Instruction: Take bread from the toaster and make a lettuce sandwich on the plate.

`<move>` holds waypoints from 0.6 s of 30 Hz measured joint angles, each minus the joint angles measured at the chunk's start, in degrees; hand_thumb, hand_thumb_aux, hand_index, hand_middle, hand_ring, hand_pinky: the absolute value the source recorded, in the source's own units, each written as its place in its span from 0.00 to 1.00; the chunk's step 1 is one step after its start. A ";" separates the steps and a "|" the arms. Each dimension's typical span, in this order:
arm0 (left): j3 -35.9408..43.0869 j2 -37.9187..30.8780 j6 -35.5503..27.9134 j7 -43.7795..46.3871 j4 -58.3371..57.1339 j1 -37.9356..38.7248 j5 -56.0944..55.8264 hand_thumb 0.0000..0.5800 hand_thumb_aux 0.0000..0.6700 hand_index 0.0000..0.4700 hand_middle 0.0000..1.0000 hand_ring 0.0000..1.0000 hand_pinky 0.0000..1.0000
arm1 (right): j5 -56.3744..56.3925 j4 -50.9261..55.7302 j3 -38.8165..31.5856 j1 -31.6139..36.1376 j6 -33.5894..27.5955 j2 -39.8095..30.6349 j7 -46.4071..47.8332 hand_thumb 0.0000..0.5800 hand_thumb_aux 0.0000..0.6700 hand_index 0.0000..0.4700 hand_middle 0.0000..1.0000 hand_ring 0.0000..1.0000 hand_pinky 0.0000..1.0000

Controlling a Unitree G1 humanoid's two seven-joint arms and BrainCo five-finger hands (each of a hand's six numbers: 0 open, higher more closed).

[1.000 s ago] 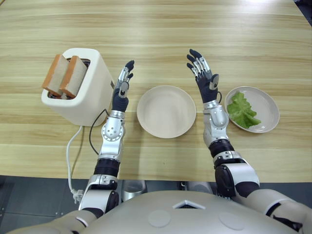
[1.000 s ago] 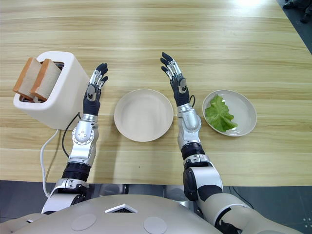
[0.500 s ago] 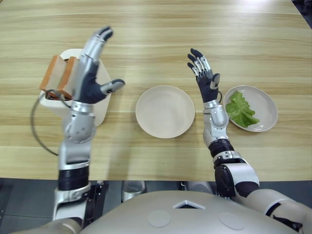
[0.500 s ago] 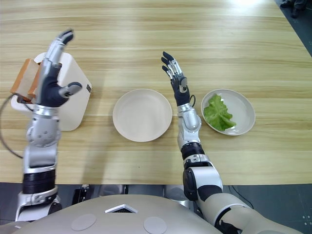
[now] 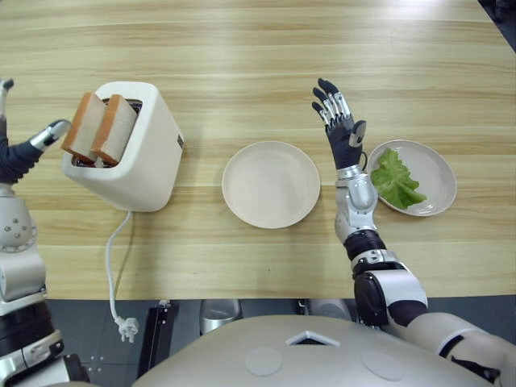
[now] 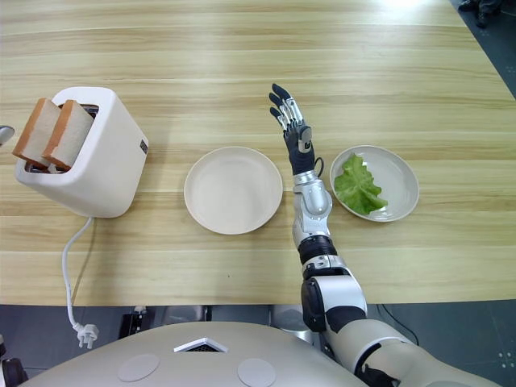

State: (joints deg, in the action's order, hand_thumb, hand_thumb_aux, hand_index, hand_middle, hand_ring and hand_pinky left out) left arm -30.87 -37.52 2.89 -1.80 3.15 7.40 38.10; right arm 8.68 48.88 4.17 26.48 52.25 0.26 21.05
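Two bread slices (image 5: 101,127) stand in the toaster (image 5: 149,165) at frame left. They look light and crumbly, best pinched gently by their exposed tops. The left hand (image 5: 14,157) beside them and the right hand (image 5: 343,133) both have fingers spread and hold nothing.

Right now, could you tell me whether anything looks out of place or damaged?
Nothing is spilled or damaged. The cord from the toaster trails off the table edge, plug dangling loose; bread, plate and lettuce look tidy.

Pale wooden table (image 5: 339,40); white power cord (image 5: 110,266) over its front edge.
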 measured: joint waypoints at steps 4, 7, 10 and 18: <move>5.00 -1.57 0.37 -1.58 -7.13 -2.22 0.07 0.00 0.00 0.00 0.00 0.00 0.00 | -0.04 0.07 0.01 0.40 0.15 0.10 -0.02 0.00 0.00 0.00 0.00 0.00 0.00; 7.70 -2.54 0.53 -2.95 -11.01 -3.60 0.07 0.00 0.00 0.00 0.00 0.00 0.00 | -0.17 0.24 -0.03 0.41 0.29 0.12 -0.02 0.00 0.00 0.00 0.00 0.00 0.00; 9.05 -2.70 0.53 -3.89 -12.12 -3.96 0.04 0.00 0.00 0.00 0.00 0.00 0.00 | -0.18 0.40 0.00 0.41 0.40 0.09 -0.02 0.00 0.00 0.00 0.00 0.00 0.00; 10.61 -4.31 0.21 -5.39 -12.12 -3.95 -0.55 0.89 0.67 0.65 0.00 0.00 0.00 | -0.33 0.47 -0.05 0.41 0.64 0.11 -0.01 0.00 0.00 0.00 0.00 0.00 0.00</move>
State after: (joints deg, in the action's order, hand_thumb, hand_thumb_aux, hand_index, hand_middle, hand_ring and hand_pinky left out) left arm -20.26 -41.84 3.11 -7.19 -8.98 3.46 37.55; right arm 8.35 49.34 4.12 26.89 52.89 0.37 21.03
